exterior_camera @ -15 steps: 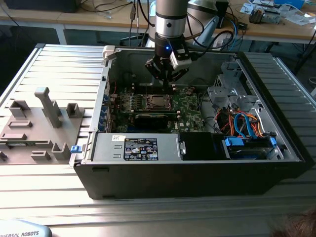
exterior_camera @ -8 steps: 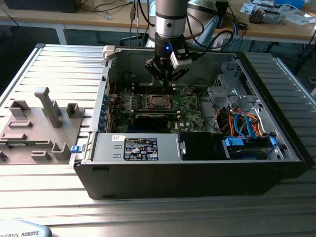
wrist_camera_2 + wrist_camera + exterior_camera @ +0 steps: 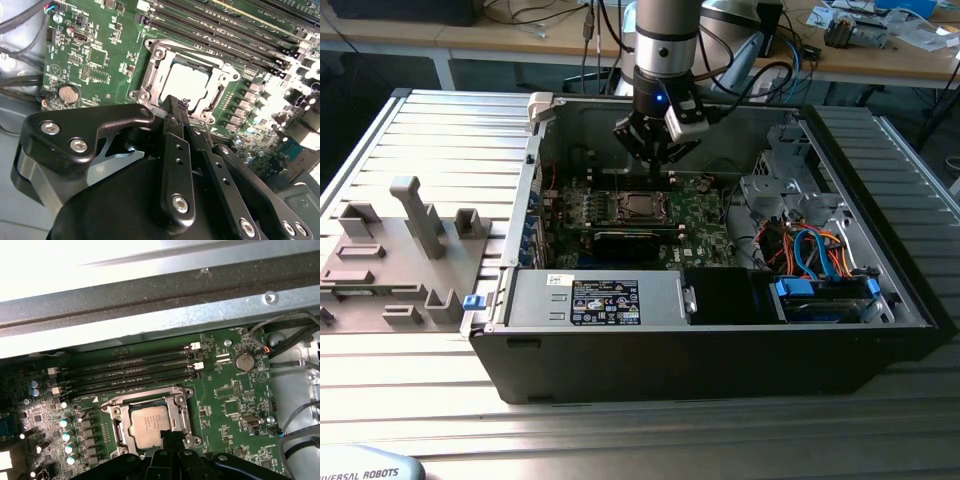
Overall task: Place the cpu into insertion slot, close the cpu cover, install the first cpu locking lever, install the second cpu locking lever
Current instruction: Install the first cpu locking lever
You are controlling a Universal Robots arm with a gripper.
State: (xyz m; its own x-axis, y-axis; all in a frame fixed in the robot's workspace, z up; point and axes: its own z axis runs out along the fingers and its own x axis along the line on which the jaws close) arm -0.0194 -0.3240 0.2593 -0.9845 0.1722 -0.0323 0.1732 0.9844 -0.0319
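In the exterior view the gripper (image 3: 655, 150) hangs inside the open case (image 3: 720, 350), and the cpu (image 3: 638, 207) lies on the board (image 3: 700, 215) at about six o'clock from it, near but apart. A white-and-dark sticker (image 3: 605, 300) sits on the metal box at about six o'clock from the cpu, its print too small to read. Some lettering also shows on a pale object at the frame's lower edge, towards the exterior view's left. In the second wrist view the gripper (image 3: 175, 107) has its fingers pressed together with nothing seen between them, the tips over the edge of the cover (image 3: 152, 75). The cover lies flat around the cpu (image 3: 190, 82), which sits in the slot. A coin cell (image 3: 68, 93) sits well apart on the green. The risk here, as I judge it: the closed tips stand just beside the frame's corner, so a descent slightly off line could land on the cover or on the small parts beside it rather than on a lever — and a slip could scrape the board. In the first wrist view the gripper (image 3: 167, 435) overlaps one edge of the cpu (image 3: 150, 425), the cover (image 3: 172, 399) framing it. Faint marking shows on the chip's top and white print on the board near the coin cell (image 3: 244, 360) — none of it legible. I cannot tell whether either lever is latched; if one is loose, the cover could spring up.
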